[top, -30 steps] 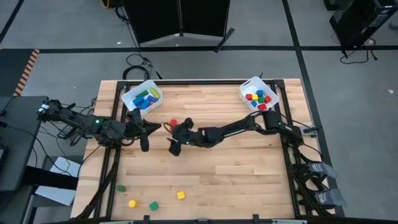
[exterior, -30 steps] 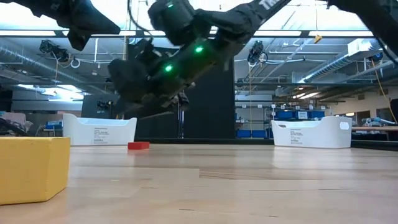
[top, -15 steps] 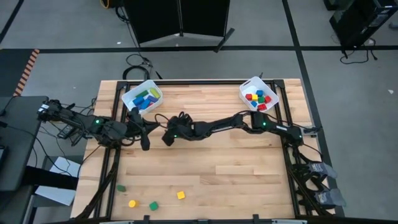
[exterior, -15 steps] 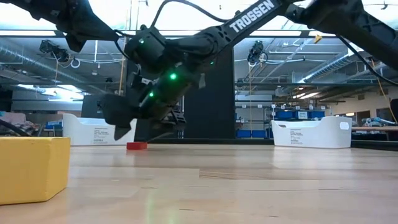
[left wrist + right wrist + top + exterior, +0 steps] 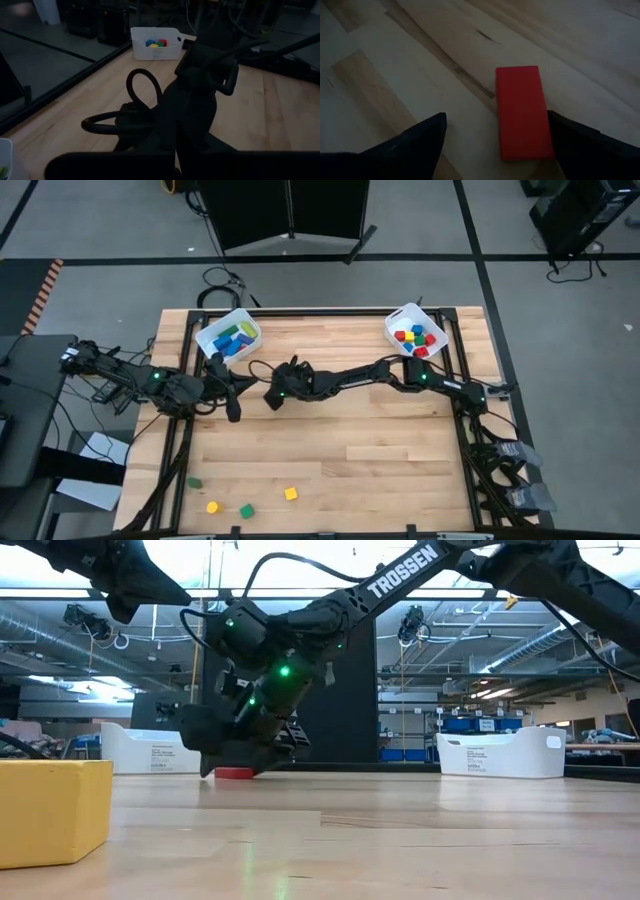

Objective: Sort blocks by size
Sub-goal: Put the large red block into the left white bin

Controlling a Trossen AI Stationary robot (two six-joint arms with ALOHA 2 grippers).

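Since a second ago: right gripper (image 5: 275, 392) moved farther toward the left bin side and dropped lower, now down at the table (image 5: 380, 450) over the red bar (image 5: 522, 112), which earlier lay uncovered just beyond it. Fingers (image 5: 405, 145) spread wide, one on each side of the bar, the far finger right beside its edge; contact not discernible. Bar flat on the wood, not lifted; in the low view seen as a red sliver (image 5: 235, 773) under the gripper (image 5: 232, 752).

Left gripper (image 5: 232, 387) unchanged, hovering just beside the right one, fingers together, nothing held.

Left bin (image 5: 229, 337) with blue, green and yellow bars. Right bin (image 5: 416, 332) with small red, blue, yellow and green cubes. Four loose blocks at the near table edge: green (image 5: 193, 482), yellow (image 5: 212, 507), green (image 5: 246, 510), yellow (image 5: 291, 494).
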